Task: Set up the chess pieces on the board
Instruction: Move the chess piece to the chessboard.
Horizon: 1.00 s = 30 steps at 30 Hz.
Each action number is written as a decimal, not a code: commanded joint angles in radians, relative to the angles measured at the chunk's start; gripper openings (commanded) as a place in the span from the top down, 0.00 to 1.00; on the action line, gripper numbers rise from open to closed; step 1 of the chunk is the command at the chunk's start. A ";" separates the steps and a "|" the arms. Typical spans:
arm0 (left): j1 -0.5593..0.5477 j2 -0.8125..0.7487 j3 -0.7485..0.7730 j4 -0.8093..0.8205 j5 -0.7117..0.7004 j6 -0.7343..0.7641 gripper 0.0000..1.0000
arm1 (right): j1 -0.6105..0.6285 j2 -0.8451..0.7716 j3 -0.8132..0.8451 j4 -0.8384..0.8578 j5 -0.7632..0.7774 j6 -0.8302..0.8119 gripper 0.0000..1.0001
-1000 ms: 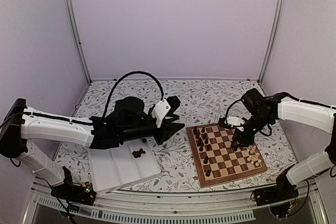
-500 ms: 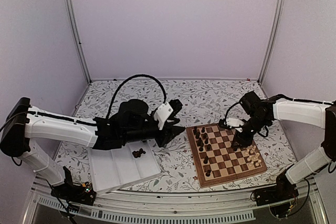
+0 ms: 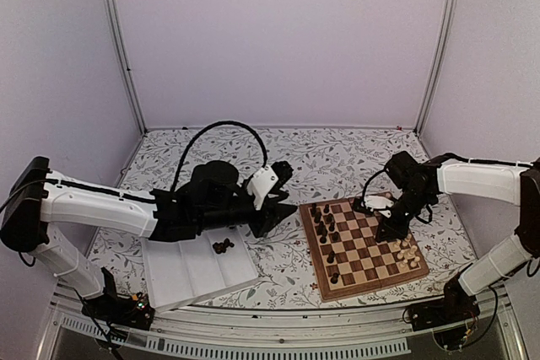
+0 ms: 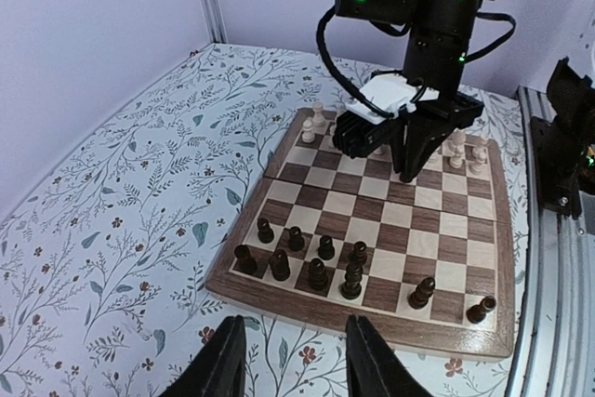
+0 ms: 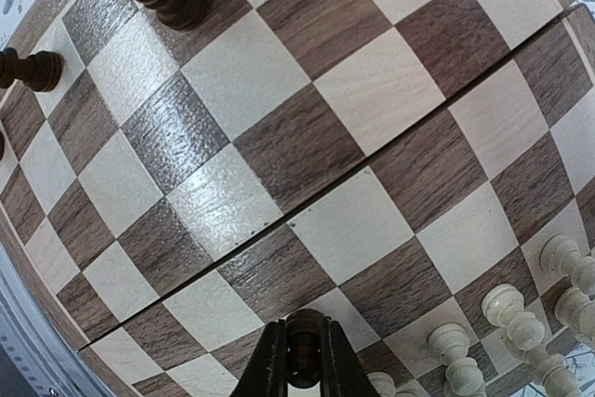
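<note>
Setup of the board (image 3: 371,286) is partway done. Dark pieces (image 3: 325,227) stand on its left side, and cream pieces (image 3: 406,250) sit bunched at its right edge.

The step now is picking one up. The right gripper (image 5: 303,330) is low over the board, close to the cream ones. It is squeezed tight on one small dark piece (image 5: 303,360), which sits between its two fingers. I cannot tell if the piece is off the board yet.

I think the next move is to lift it straight up, so it does not bump the cream pieces beside it. Then it should go across to a free square on the dark side. It must be set down upright and let go gently, or it could tip over.

The left gripper (image 4: 297,364) hangs over the worktop (image 3: 278,263), between the white tray (image 3: 181,280) and the board. Its fingers are apart and hold nothing. A few loose dark pieces (image 3: 223,246) lie in the tray, so there is work left.

A second ago the right gripper was in nearly the same spot, but its fingers were wider apart. Now they have closed. The left arm has hardly moved.
</note>
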 commanded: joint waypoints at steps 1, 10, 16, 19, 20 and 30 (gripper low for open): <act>0.009 -0.001 -0.028 0.024 0.000 -0.001 0.61 | -0.005 0.017 0.017 -0.047 -0.029 0.002 0.90; 0.011 -0.027 -0.055 0.037 -0.028 0.001 0.61 | 0.099 0.034 0.149 -0.073 -0.130 0.009 0.91; 0.017 -0.060 -0.070 0.022 -0.090 -0.012 0.61 | 0.198 0.102 0.202 -0.051 -0.175 0.019 0.91; 0.024 -0.087 -0.088 0.017 -0.118 -0.032 0.61 | 0.233 0.140 0.215 -0.040 -0.177 0.019 0.91; 0.027 -0.095 -0.099 0.017 -0.123 -0.039 0.61 | 0.240 0.148 0.219 -0.038 -0.178 0.019 0.91; 0.048 -0.120 -0.129 0.020 -0.122 -0.059 0.60 | 0.286 0.222 0.258 -0.013 -0.158 0.022 0.90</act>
